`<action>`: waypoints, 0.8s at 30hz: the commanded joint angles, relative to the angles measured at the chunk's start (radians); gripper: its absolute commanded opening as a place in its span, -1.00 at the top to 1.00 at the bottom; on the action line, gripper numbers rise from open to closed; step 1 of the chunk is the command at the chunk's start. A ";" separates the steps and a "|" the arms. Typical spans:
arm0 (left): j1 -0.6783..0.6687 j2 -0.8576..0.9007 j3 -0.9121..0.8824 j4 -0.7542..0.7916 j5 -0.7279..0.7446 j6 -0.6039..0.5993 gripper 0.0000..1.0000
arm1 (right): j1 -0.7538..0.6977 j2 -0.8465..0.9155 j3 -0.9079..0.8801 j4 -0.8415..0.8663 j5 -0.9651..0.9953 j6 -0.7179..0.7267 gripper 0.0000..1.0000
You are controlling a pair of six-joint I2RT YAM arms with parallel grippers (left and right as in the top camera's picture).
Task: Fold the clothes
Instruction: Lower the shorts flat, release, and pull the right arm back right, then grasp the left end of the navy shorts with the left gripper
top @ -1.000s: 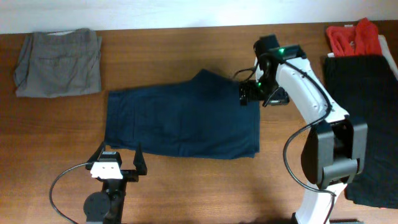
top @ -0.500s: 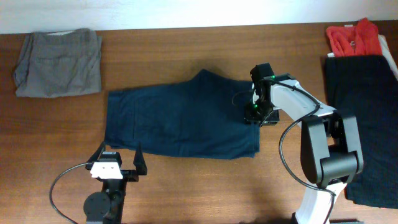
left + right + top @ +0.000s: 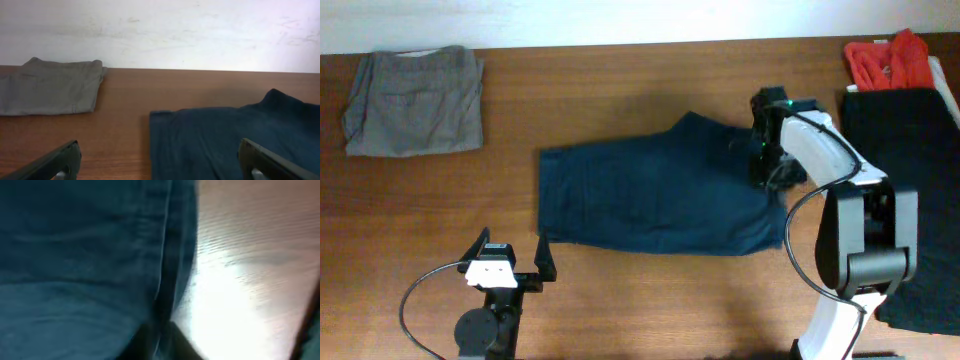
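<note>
The navy blue shorts lie flat in the middle of the table, and in the left wrist view they fill the right half. My right gripper is down at their right edge, opening to let go of the hem. In the right wrist view the dark jaws are at the fabric's folded edge, with bare table to the right. My left gripper rests open at the front left, just short of the shorts' near left corner, with nothing between its fingers.
Folded grey shorts lie at the back left, also in the left wrist view. A red garment sits at the back right, with a black garment spread below it, partly under the right arm.
The right gripper came down onto the shorts' right edge and closed on it. It then pulled the whole garment to the right. The left arm has stayed still.
</note>
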 commanded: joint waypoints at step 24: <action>-0.005 -0.004 -0.008 0.002 -0.003 0.011 -0.99 | -0.395 -0.002 0.506 -0.140 0.237 0.002 -0.97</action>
